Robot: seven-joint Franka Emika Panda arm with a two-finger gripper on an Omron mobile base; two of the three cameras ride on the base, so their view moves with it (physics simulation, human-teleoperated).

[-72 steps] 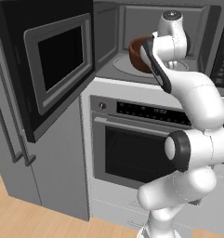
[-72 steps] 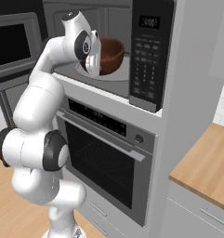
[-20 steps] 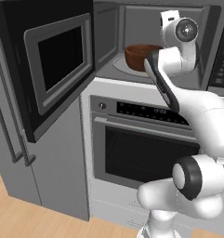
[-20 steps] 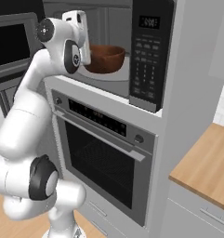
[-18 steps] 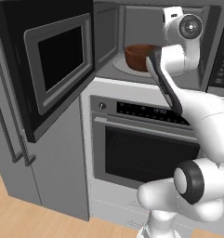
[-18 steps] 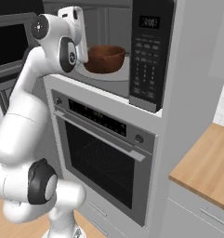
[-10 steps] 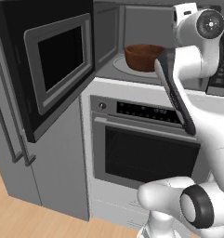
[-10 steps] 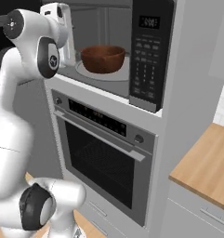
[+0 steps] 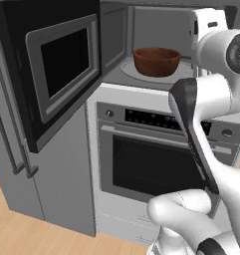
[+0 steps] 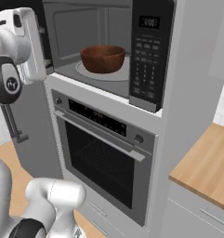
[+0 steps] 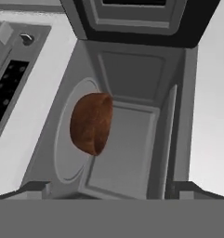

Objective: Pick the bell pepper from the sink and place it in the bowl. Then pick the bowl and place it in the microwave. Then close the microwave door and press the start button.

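The reddish-brown bowl [image 9: 157, 61] [image 10: 103, 58] [image 11: 91, 123] stands alone on the round glass turntable [image 9: 134, 72] inside the microwave [image 10: 108, 28]. The microwave door [image 9: 59, 74] [image 11: 141, 18] hangs wide open to the left. My gripper [image 11: 111, 189] is open, pulled back in front of the cavity, a good distance from the bowl, with nothing between its tips. The white hand [image 9: 207, 25] [image 10: 25, 32] is level with the microwave opening. The bell pepper is hidden from these views, and the sink is out of view.
The dark button panel [image 10: 146, 51] sits right of the cavity. An oven [image 9: 156, 164] [image 10: 104, 153] with a bar handle is built in below. Tall grey cabinet fronts [image 9: 12, 149] stand behind the open door. A wooden counter [image 10: 206, 167] lies to the right.
The arm has drawn back from the microwave and the hand has moved away from the bowl. The bowl stays on the turntable, and the door has not moved.
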